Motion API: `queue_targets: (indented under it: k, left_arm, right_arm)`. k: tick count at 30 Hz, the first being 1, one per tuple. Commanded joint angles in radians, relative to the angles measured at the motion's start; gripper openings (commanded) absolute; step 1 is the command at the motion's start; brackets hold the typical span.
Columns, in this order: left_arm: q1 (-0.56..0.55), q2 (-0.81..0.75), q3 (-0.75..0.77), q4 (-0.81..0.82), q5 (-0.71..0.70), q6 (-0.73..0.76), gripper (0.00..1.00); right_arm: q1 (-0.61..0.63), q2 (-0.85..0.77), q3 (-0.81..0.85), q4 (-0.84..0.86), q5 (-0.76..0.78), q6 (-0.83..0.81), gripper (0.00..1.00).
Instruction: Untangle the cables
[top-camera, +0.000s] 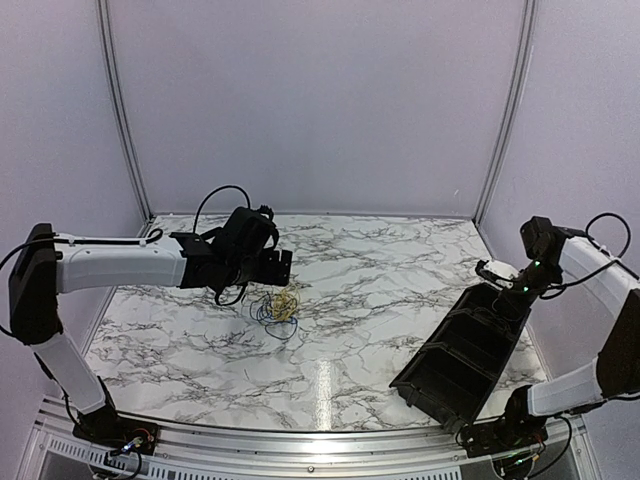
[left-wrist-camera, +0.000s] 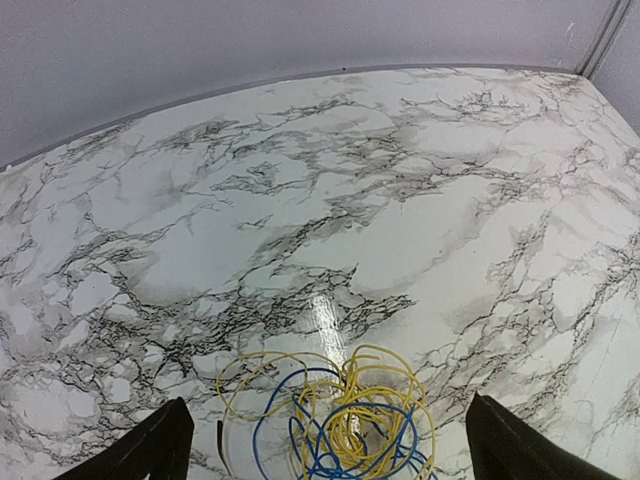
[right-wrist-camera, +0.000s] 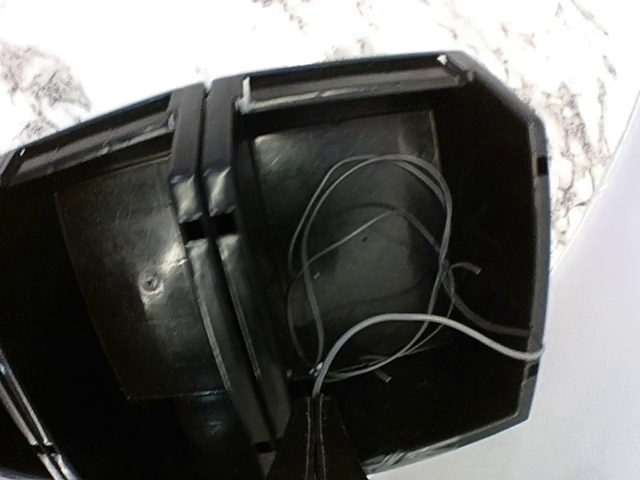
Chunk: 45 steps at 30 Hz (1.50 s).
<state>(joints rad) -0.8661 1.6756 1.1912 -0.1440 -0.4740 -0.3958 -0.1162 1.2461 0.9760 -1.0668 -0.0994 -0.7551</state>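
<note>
Right end effector (right-wrist-camera: 312, 445) pinches grey cable (right-wrist-camera: 400, 322) inside bin (right-wrist-camera: 505, 130) — left end effector (left-wrist-camera: 328, 445) gapes over yellow-blue cables (left-wrist-camera: 345, 415), surface (left-wrist-camera: 350, 200) running wide to its far edge.

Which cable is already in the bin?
The grey cable, looped inside the bin; the yellow cable and blue cable lie tangled on the table.

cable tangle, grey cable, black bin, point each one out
cable tangle (left-wrist-camera: 335, 420): left wrist view, middle of the yellow and blue loops
grey cable (right-wrist-camera: 420, 318): right wrist view, its long lower strand
black bin (right-wrist-camera: 130, 280): right wrist view, bare floor of the cable-free compartment
</note>
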Motion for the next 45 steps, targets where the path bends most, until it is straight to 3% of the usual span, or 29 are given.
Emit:
queue_targets:
  k: [1, 11, 17, 20, 30, 34, 38, 45]
  left_arm:
    - [-0.008, 0.024, 0.028, -0.017, 0.062, 0.046, 0.99]
    - [-0.015, -0.027, -0.032, 0.029, 0.031, 0.062, 0.99]
    - [-0.015, -0.045, -0.040, 0.051, 0.027, 0.057, 0.99]
    - [-0.015, -0.041, -0.037, 0.057, 0.028, 0.065, 0.99]
    - [-0.015, -0.067, -0.049, 0.058, -0.009, 0.088, 0.99]
    - [-0.013, -0.071, -0.005, -0.053, -0.191, 0.072, 0.99]
    - [-0.012, -0.047, 0.033, -0.154, -0.304, 0.069, 0.99]
    - [-0.005, -0.046, 0.043, -0.211, -0.271, 0.032, 0.99]
  right_arm:
    - [0.006, 0.062, 0.025, 0.102, 0.005, 0.006, 0.00]
    - [-0.006, 0.190, -0.020, 0.217, 0.039, -0.010, 0.00]
    - [-0.013, 0.154, -0.010, 0.208, 0.067, -0.004, 0.29]
    - [-0.013, 0.128, 0.008, 0.179, 0.066, -0.003, 0.34]
    - [0.003, 0.087, 0.158, -0.019, -0.073, 0.030, 0.37]
    - [0.072, 0.063, 0.202, -0.051, -0.155, 0.029, 0.38]
    - [0.167, 0.066, 0.176, 0.019, -0.111, 0.064, 0.39]
    - [0.167, 0.077, 0.133, 0.022, -0.027, 0.050, 0.38]
